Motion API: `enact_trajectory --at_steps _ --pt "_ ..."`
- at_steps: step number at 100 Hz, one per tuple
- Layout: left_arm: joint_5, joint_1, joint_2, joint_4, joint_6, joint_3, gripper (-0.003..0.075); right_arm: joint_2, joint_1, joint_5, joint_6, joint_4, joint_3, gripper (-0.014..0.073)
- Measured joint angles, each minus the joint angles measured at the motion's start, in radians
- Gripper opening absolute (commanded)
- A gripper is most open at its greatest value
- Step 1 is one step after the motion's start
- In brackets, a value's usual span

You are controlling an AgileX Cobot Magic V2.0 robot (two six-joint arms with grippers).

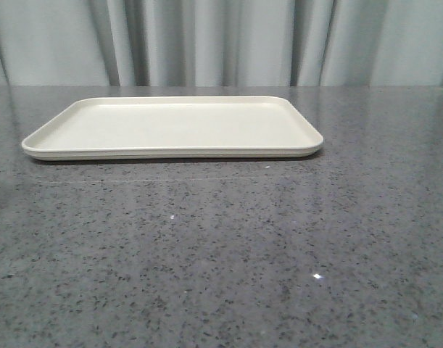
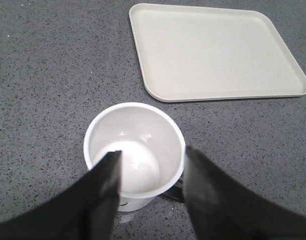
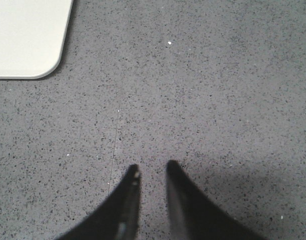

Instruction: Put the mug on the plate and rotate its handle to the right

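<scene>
Grey speckled stone-look tabletop (image 1: pixel 221 254) fills all views, w/ pale grey curtain (image 1: pixel 221 40) behind in front view. Large flat cream rectangular plate w/ rounded corners and low rim (image 1: pixel 174 151) lies on it, nothing on it yet; long axis runs left-right across the front view. Next down in size: white cylindrical mug (image 2: pixel 134 155), seen only in left wrist view, upright, mouth open to the cam, inside bare. It's off the plate (image 2: pixel 158 95), near one of the plate's long rims but clearly apart, grey top showing between. Left gripper (image 2: pixel 151 172) straddles the mug's wall: one finger inside the cup, the other outside by the rim, so it looks still open around the wall, w/ the mug standing on the table. Glossy black handle (image 2: pixel 176 191) barely shows, a dark sliver low by the outer finger; its heading vs. the plate is hard to judge. Key relation: plate lies ahead and to the right of the left claw, beyond the mug, so the carry looks like a short forward-right move by the left arm, clearing the rim. Right gripper (image 3: pixel 151 172) hovers over bare tabletop, fingers narrow w/ small gap, holding nothing; plate corner (image 3: pixel 47 70) well off to one side.
</scene>
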Motion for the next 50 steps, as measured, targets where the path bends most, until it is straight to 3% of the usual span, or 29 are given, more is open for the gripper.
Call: enact_trajectory --at_steps 6,15,50 --pt "0.004 0.000 0.000 -0.002 0.000 0.000 0.0606 0.000 0.000 0.000 0.000 0.000 0.000 0.0447" --pt "0.006 0.000 0.000 -0.002 0.000 0.000 0.0606 0.000 0.000 0.000 0.000 0.000 0.000 0.0528" --pt "0.021 0.000 0.010 0.064 -0.026 -0.002 0.0564 0.000 0.000 0.000 0.000 0.000 0.000 0.0530"
